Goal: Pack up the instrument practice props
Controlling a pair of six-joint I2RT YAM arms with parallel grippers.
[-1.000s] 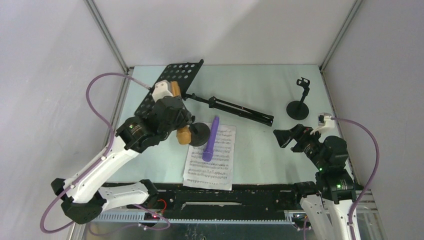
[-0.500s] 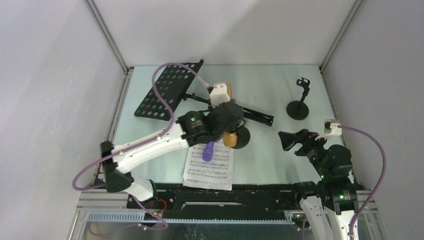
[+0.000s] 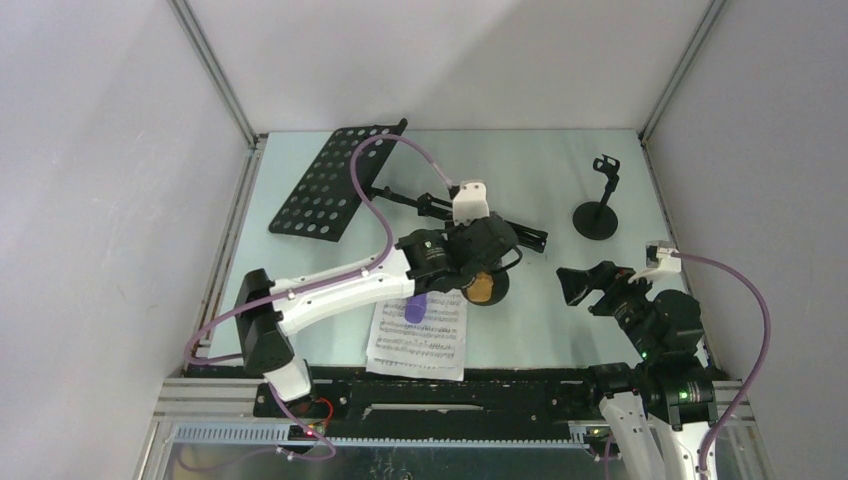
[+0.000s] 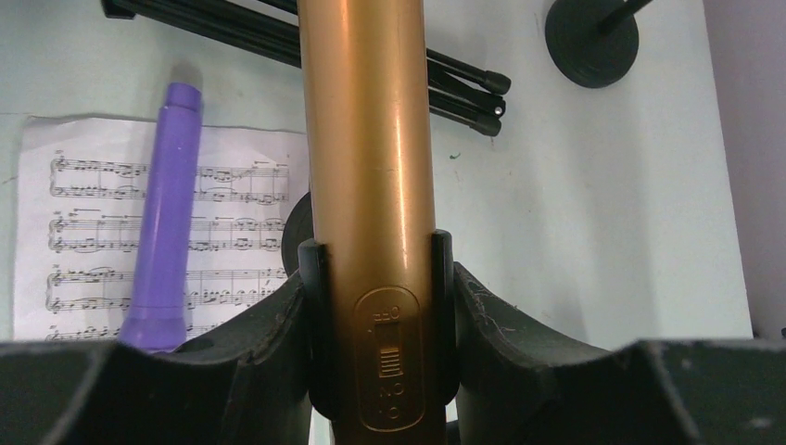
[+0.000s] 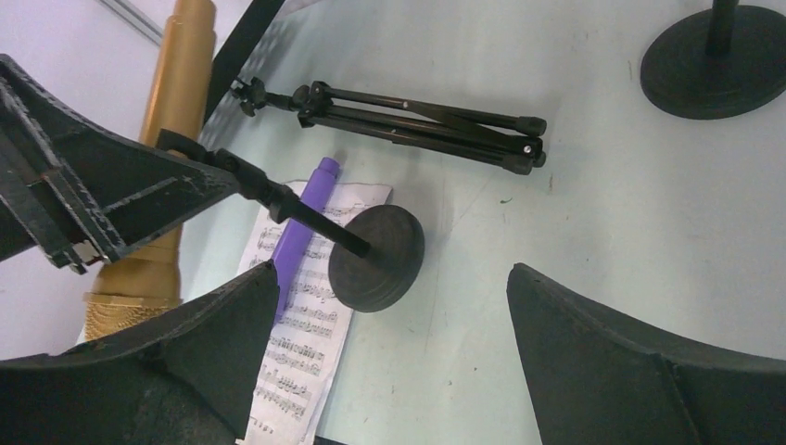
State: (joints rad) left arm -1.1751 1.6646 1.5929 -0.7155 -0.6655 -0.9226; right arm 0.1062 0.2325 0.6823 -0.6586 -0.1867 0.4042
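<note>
My left gripper (image 3: 482, 272) (image 4: 375, 278) is shut on the tan microphone (image 4: 371, 139) (image 5: 176, 111), which sits in the clip of a small black holder. That holder's round base (image 5: 375, 258) hangs tilted just above the table. The purple microphone (image 4: 167, 222) (image 3: 415, 306) lies on the sheet music (image 3: 420, 342) (image 4: 83, 213), partly under my left arm. The black perforated music rack (image 3: 325, 185) lies flat at the back left, its folded tripod legs (image 3: 505, 228) (image 5: 417, 116) pointing right. My right gripper (image 3: 585, 285) (image 5: 391, 278) is open and holds nothing.
A second black round-based holder (image 3: 597, 215) (image 5: 714, 60) stands upright at the back right. Grey walls close the table (image 3: 540, 170) on three sides. The arms' black base rail (image 3: 450, 395) runs along the near edge.
My left arm has swung right from beside the music rack, over the sheet music, to mid-table, carrying the tan microphone and its holder. The right gripper has barely shifted.
</note>
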